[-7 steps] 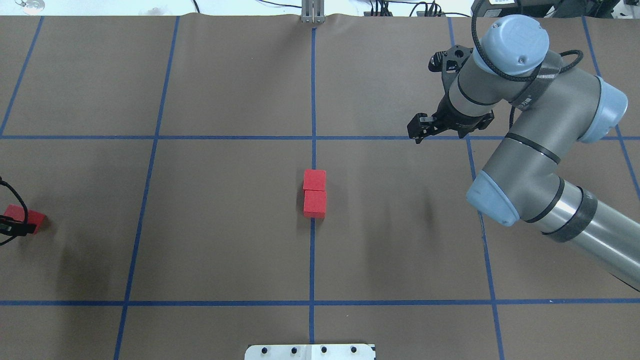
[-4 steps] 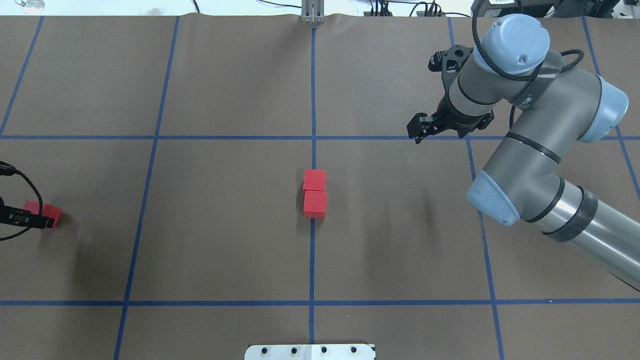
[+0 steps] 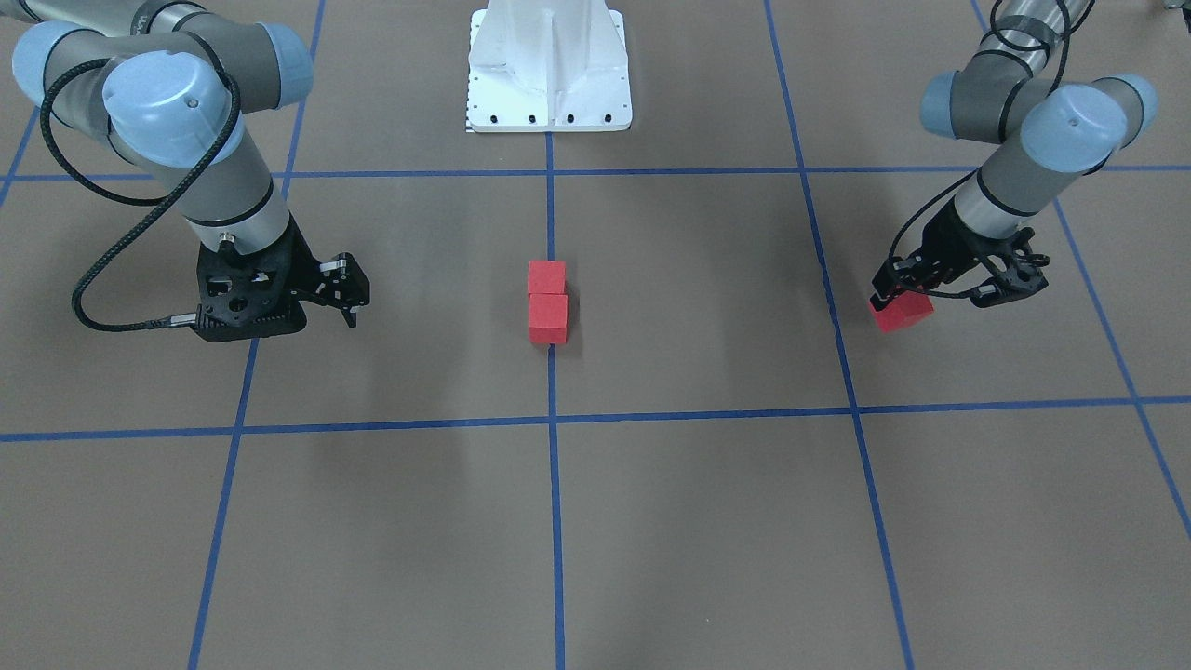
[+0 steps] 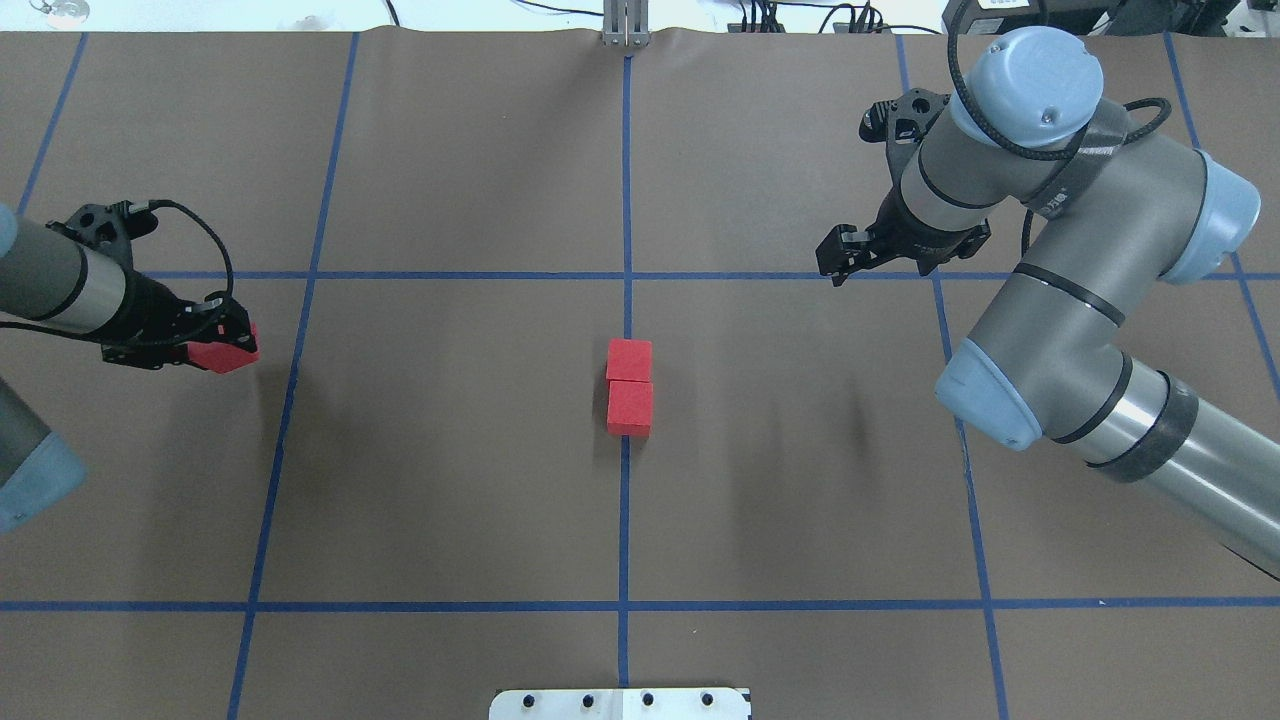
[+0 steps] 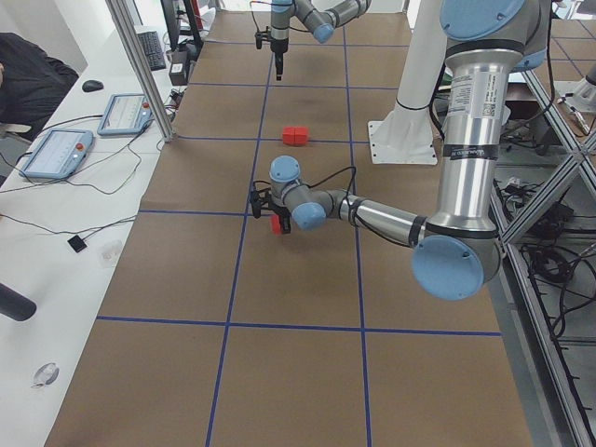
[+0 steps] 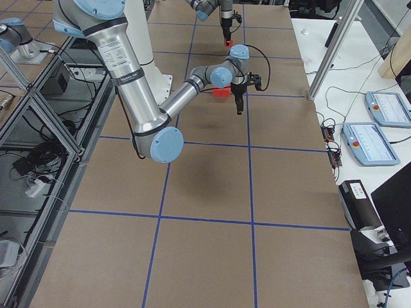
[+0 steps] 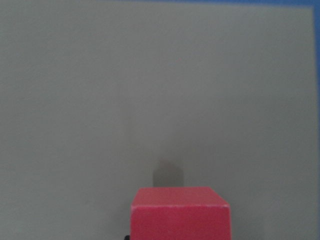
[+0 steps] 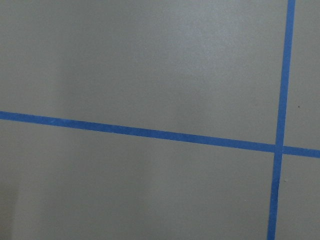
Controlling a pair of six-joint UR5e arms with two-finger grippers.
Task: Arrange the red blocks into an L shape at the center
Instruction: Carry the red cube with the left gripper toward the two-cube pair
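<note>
Two red blocks (image 4: 629, 360) (image 4: 629, 408) lie touching in a line on the centre grid line, also seen in the front view (image 3: 547, 298). My left gripper (image 4: 228, 345) is shut on the third red block (image 4: 222, 355) and holds it just above the table, left of the centre square. That block shows in the front view (image 3: 901, 314) and at the bottom of the left wrist view (image 7: 180, 212). My right gripper (image 4: 838, 265) is open and empty, hovering over the grid line at the far right, well away from the blocks.
The brown table cover (image 4: 450, 480) carries blue tape grid lines (image 4: 624, 520). The robot's white base plate (image 4: 620, 703) sits at the near edge. The right wrist view shows only a tape crossing (image 8: 277, 148).
My left gripper has carried the red block from the table's left edge rightward and farther from the robot's base. The right arm has barely moved. The two centre blocks are unchanged.
</note>
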